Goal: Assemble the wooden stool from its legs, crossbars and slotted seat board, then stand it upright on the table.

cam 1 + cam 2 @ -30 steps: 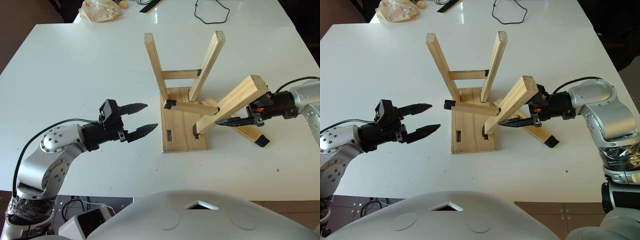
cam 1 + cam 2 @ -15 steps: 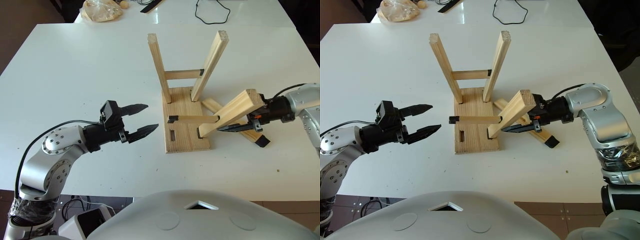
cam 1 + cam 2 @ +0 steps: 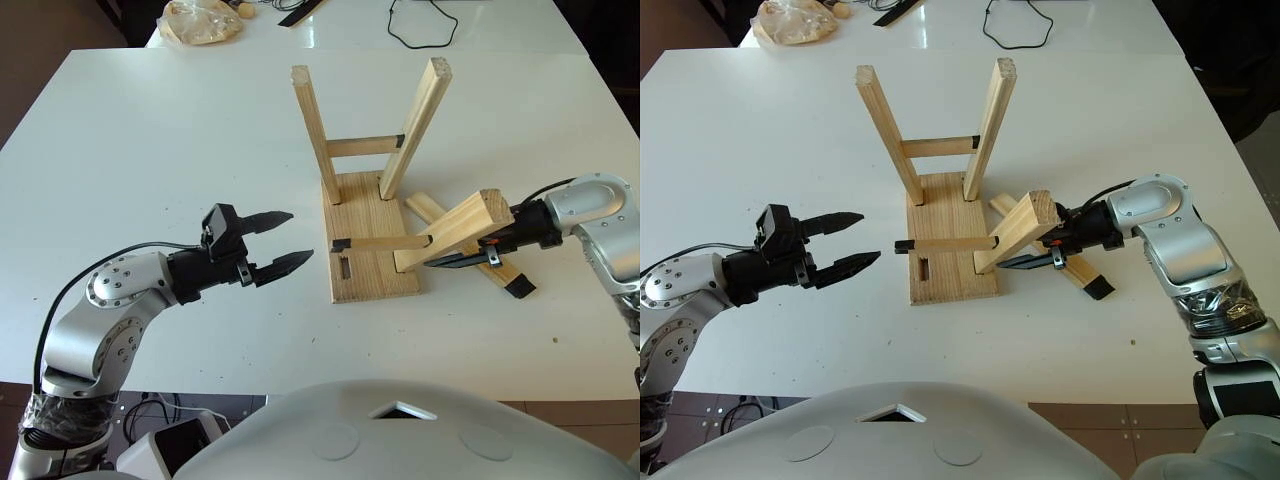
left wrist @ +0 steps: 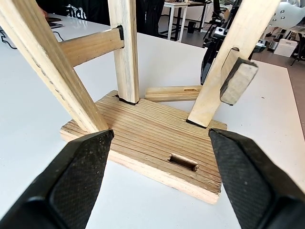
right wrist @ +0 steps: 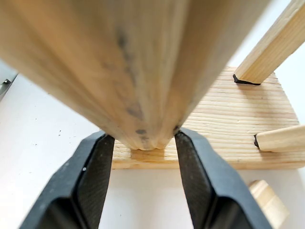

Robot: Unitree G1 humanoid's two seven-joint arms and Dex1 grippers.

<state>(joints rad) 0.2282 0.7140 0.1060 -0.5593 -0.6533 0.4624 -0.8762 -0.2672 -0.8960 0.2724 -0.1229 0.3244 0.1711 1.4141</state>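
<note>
One tilted leg, pinched between the fingers of the right gripper, could lever the seat board askew, while the left gripper gapes empty.

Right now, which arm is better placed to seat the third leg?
Right: the right jaws are shut on the tilted leg, whose foot meets the seat board. The left jaws stand open, apart from the board, holding nothing.

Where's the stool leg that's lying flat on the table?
In the left eye view, the loose leg lies flat on the table on the robot's right, beside the seat board, passing under the tilted leg held by the right gripper.
</note>
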